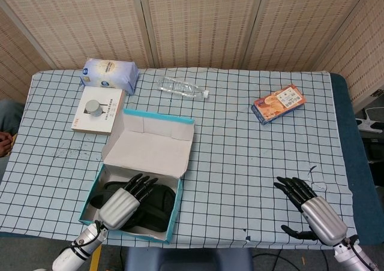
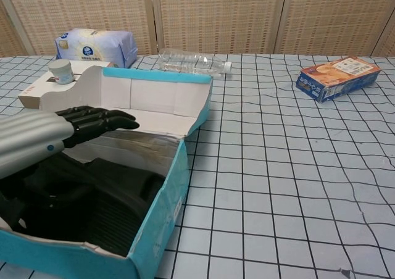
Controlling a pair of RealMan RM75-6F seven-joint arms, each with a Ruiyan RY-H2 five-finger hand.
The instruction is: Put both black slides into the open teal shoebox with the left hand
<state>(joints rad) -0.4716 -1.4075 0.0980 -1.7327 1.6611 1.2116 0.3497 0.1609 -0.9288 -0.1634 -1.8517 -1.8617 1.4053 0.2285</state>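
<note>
Checked cloth [image 1: 240,163] covers the table. Far edge: blue-white soft pack [image 1: 109,74], w/ flat carton [image 1: 98,109] + small grey jar [image 1: 93,107] on top, just in front. Clear bottle [image 1: 182,88] lying down mid-back; orange snack box [image 1: 278,104] to the right.

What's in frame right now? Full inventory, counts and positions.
shoebox: 1, teal, open, front left of table
slides: black, inside the shoebox; count unclear
tissue pack: 1, blue-white, back left
flat box: 1, white-red, beside the tissue pack
small jar: 1, grey, on the flat box
bottle: 1, clear, lying at back centre
snack box: 1, orange-blue, back right
tablecloth: 1, checked
left hand: over the shoebox, open
right hand: front right, open
</note>
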